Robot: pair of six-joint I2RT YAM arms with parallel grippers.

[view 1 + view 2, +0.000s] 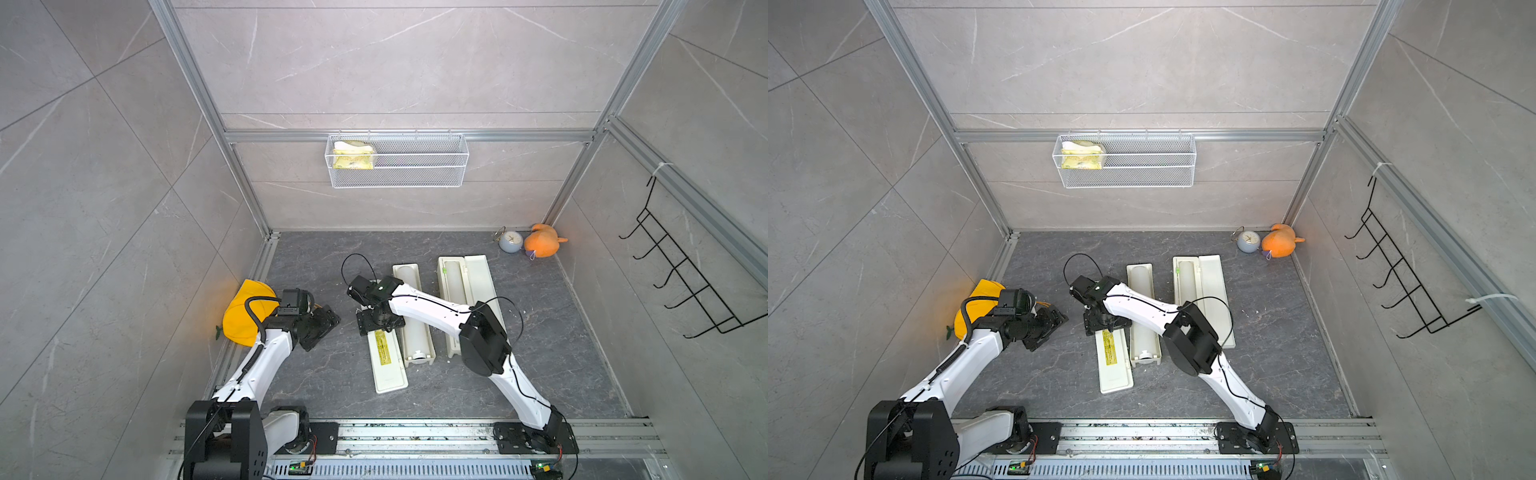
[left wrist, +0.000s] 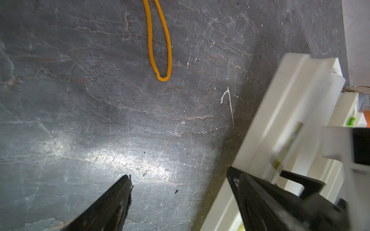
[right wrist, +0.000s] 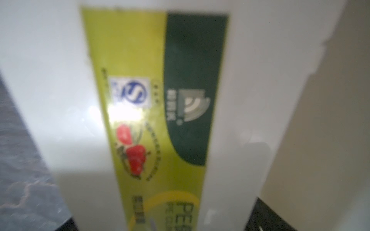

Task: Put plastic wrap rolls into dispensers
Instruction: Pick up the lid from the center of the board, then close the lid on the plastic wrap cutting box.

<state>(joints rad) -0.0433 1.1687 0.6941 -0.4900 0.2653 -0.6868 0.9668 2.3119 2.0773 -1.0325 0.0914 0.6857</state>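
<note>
Firstly, right gripper [image 1: 380, 323]: set low over the middle of the flat-lying lid [image 1: 387, 365] of the nearer dispenser [image 1: 420, 362], with a black finger at each long edge (fingers [image 3: 269, 220]). The stance is wide, but it cannot be told whether they pinch the lid or merely straddle it. Purpose, by judgement: to swing the lid shut, since a plastic wrap roll [image 1: 415, 336] lies in that tray, its core end showing toward the robot.

Next, left gripper [image 2: 178, 174]: spread and empty, with bare floor [image 2: 100, 100] between the fingers. It sits near the lid, likely so as not to obstruct.

Then, lid label [image 3: 140, 60]:
- yellow-green strip
- dark green panel with a pale fan logo
- blue-and-white "S" mark
- red vegetables pictured
- large "PE" cut off by the frame edge
- small script too blurred to read

Further out, second dispenser [image 1: 478, 274]: lying open beside the first, partly under the right arm. It holds a white roll too.

Last, orange cord loop [image 2: 160, 40]: on the floor, apart.
</note>
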